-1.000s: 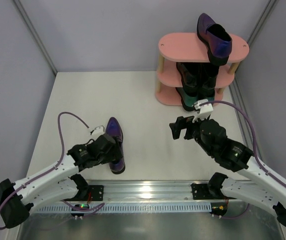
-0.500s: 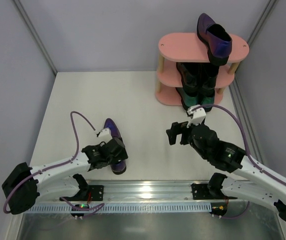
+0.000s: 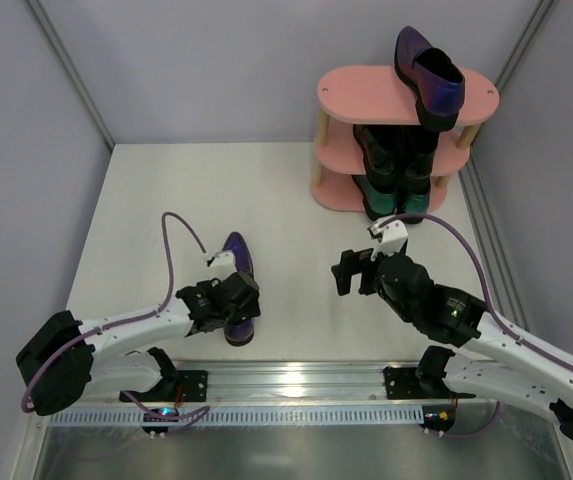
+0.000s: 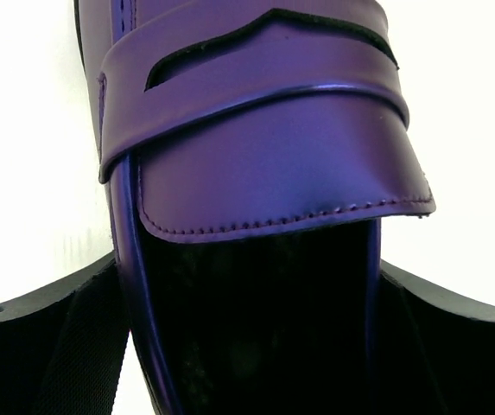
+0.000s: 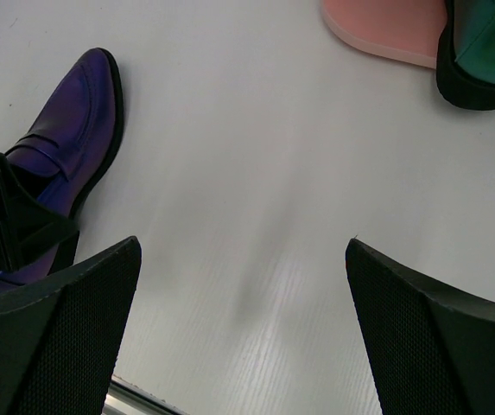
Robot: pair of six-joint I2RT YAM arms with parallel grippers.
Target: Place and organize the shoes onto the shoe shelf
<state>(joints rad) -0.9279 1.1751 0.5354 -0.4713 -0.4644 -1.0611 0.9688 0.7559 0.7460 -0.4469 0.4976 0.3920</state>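
**Desk lead:** Where is the last shoe, going by the shoe shelf (image 3: 366,95)?

**Operator:** The loose purple shoe (image 3: 236,285) lies on the desk (image 3: 166,190), well in front of the shelf and off to its left, with the toe pointing towards the far wall. I have the left end effector (image 3: 228,300) pinching it across the heel end. In the left wrist view, a finger presses on each side of the dark opening (image 4: 247,346).

**Desk lead:** What is around it?

**Operator:** The right end effector (image 3: 351,270) hangs between that shoe and the shelf front. Its fingers are spread and hold nothing. A purple cable (image 3: 171,240) loops above my left arm.

**Desk lead:** And the shelf?

**Operator:** The shelved purple shoe (image 3: 428,65) stands on the right half of the top board. The black shoes (image 3: 386,150) fill the middle tier and the green shoes (image 3: 406,200) the bottom one.

**Desk lead:** Does any view add something?

**Operator:** The left wrist view shows the strap and stitching close up (image 4: 264,130), but no shelf. The right wrist view catches the shelf's bottom board (image 5: 377,26), a green shoe overhanging it (image 5: 489,43), and the loose shoe (image 5: 66,130).
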